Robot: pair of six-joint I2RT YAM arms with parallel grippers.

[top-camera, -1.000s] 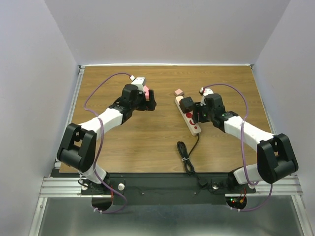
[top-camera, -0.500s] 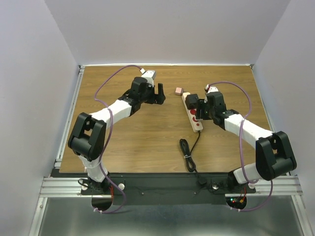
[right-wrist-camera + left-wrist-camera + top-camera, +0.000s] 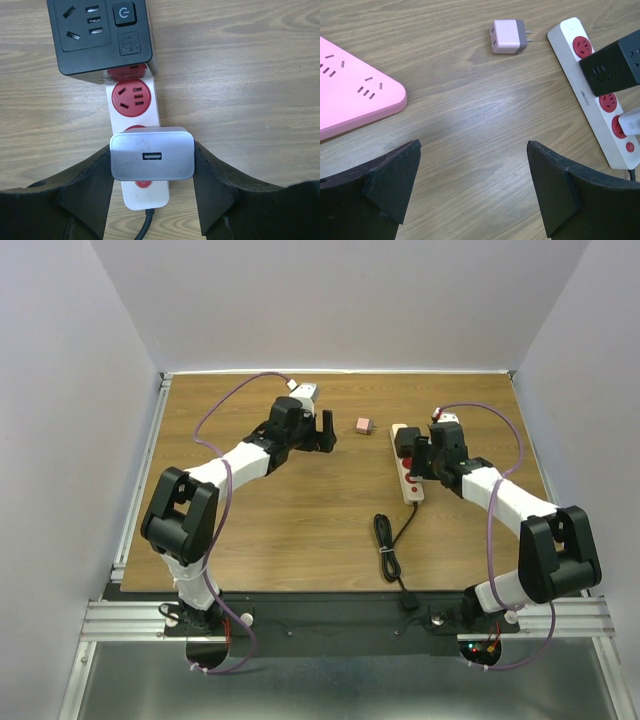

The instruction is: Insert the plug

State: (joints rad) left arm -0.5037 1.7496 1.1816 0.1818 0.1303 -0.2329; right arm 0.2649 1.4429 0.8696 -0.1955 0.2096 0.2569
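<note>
Grey charger plug (image 3: 152,157), we judge light, rigid and slick-sided, sits pinched by its flat sides in the right end effector (image 3: 152,161) over the power strip (image 3: 132,96) on the worktop (image 3: 240,75), while the left end effector (image 3: 473,165) is spread.

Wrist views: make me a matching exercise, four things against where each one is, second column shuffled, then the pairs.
1 pink plug
2 black adapter
3 grey charger
4 pink strip

A held by the right gripper
B loose on the table
C sitting on the white strip
D at the left wrist view's left edge

Pairs: 1-B, 2-C, 3-A, 4-D.
</note>
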